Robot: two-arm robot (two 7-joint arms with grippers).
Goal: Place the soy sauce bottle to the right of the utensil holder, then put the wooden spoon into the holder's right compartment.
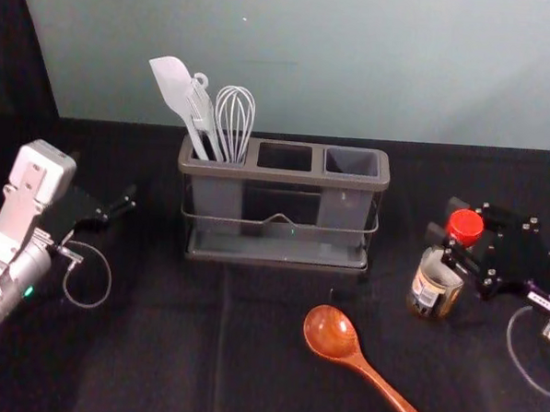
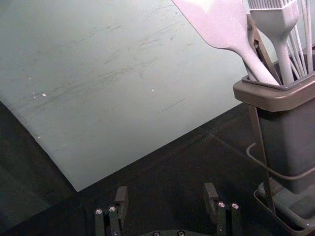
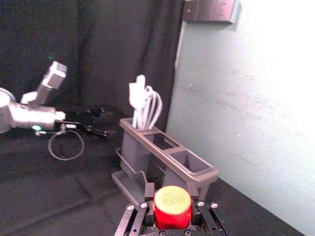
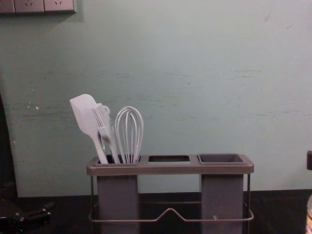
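At the right of the head view, my right gripper (image 1: pixel 446 247) is closed around the neck of the soy sauce bottle (image 1: pixel 429 286), just below its red cap (image 1: pixel 465 226). In the right wrist view, the red cap (image 3: pixel 173 206) sits tightly between the fingertips of my right gripper (image 3: pixel 171 192). The bottle stands right of the utensil holder (image 1: pixel 284 176), apart from it; whether its base touches the table cannot be told. The holder's right compartment (image 1: pixel 352 162) is empty. The wooden spoon (image 1: pixel 331 333) lies in front. My left gripper (image 1: pixel 118 209), also in the left wrist view (image 2: pixel 166 194), is open, idle at left.
A white spatula (image 1: pixel 173 88), a brush and a whisk (image 1: pixel 234 121) stand in the holder's left compartment. Behind the dark-covered table (image 1: pixel 157 347) rises a pale wall (image 1: pixel 356 63). The spoon's handle runs toward the table's front right, below the bottle.
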